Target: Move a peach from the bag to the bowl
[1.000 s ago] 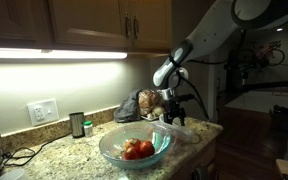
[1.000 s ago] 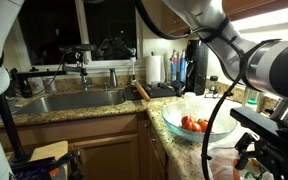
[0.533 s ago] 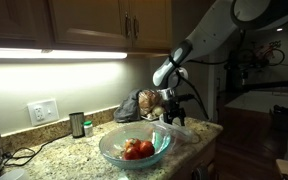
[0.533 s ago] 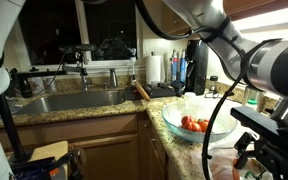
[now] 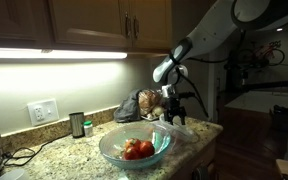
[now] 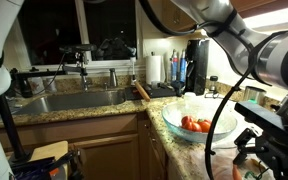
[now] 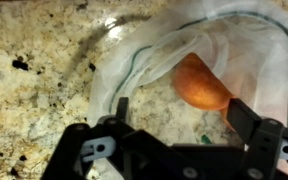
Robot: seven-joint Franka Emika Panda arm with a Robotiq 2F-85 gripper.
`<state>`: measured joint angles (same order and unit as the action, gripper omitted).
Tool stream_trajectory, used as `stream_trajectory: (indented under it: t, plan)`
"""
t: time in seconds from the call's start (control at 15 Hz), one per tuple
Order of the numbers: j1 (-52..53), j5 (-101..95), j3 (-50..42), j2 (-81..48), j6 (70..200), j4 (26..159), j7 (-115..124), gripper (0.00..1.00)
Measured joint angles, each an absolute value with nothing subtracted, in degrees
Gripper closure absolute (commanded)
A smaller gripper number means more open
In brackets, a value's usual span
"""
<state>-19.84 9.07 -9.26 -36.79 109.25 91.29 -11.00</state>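
Note:
In the wrist view an orange peach (image 7: pixel 198 82) lies inside an open clear plastic bag (image 7: pixel 224 45) on the granite counter. My gripper (image 7: pixel 176 112) is open and hangs just above the bag's mouth, its fingers either side of the peach's near edge, not gripping it. In an exterior view my gripper (image 5: pixel 173 112) hovers over the bag (image 5: pixel 180 127) at the counter's far end. The clear glass bowl (image 5: pixel 134 146) holds several red tomatoes (image 5: pixel 137 149). The bowl also shows in an exterior view (image 6: pixel 196 121).
A brown bag of goods (image 5: pixel 141 103) sits behind the gripper. A small dark canister (image 5: pixel 76 124) stands by a wall outlet. A sink (image 6: pixel 79 98), a paper towel roll (image 6: pixel 156 68) and bottles (image 6: pixel 177 68) lie along the counter. My gripper hangs near the bowl.
The arm has shifted slightly over the bag; the gripper stays open. The bowl and the tomatoes have not moved.

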Motion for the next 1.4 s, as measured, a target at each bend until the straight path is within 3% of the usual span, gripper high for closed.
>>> stream_trajectory:
  t: [1.4]
  plan:
    - [-20.47, 11.60, -8.22, -38.15, 107.81, 90.42, -11.41, 0.00]
